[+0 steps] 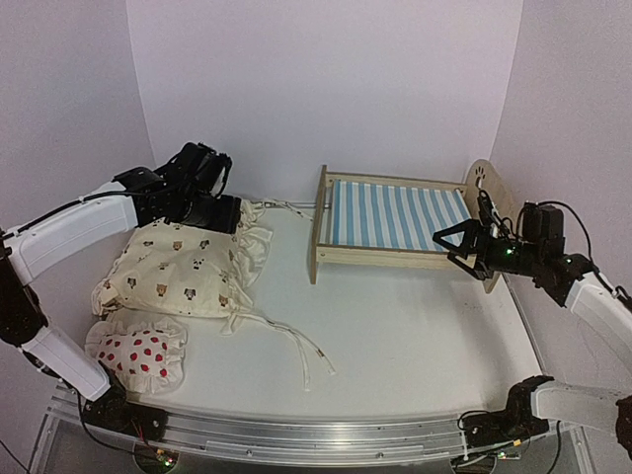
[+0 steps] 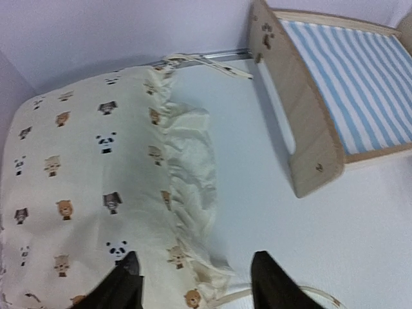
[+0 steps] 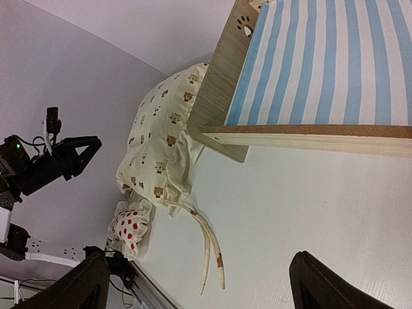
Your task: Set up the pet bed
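The pet bed (image 1: 395, 215), a light-wood frame with a blue-and-white striped base, stands at the back right with nothing on it. Its rounded headboard (image 1: 482, 183) is to the right and its flat footboard (image 2: 293, 109) to the left. A cream animal-print cushion (image 1: 183, 267) lies flat to the left of the bed. My left gripper (image 1: 225, 213) hovers over the cushion's far right corner. In the left wrist view this gripper (image 2: 196, 283) is open, and the frilled edge of the cushion (image 2: 187, 193) lies below the gap. My right gripper (image 1: 452, 247) is wide open at the bed's near right corner, holding nothing.
A small white pillow with red spots (image 1: 138, 354) lies in front of the cushion at the near left. The cushion's long ties (image 1: 296, 346) trail over the table towards the middle. A metal rail (image 1: 316, 434) runs along the near edge. Walls close in behind and on both sides.
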`<control>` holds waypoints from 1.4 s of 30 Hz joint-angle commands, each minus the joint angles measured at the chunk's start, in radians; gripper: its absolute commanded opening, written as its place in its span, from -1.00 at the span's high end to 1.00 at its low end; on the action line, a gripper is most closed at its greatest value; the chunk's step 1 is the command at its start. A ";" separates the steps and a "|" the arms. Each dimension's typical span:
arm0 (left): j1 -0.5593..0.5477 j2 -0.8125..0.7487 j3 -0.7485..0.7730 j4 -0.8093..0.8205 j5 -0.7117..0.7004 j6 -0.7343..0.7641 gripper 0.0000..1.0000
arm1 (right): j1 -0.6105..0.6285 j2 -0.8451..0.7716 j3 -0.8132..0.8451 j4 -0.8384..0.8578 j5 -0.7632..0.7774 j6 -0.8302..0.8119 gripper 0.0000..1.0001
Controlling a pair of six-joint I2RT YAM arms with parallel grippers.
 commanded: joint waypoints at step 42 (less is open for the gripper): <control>-0.054 0.130 0.072 0.115 -0.306 0.196 1.00 | 0.002 0.064 0.060 0.008 -0.081 0.036 -0.97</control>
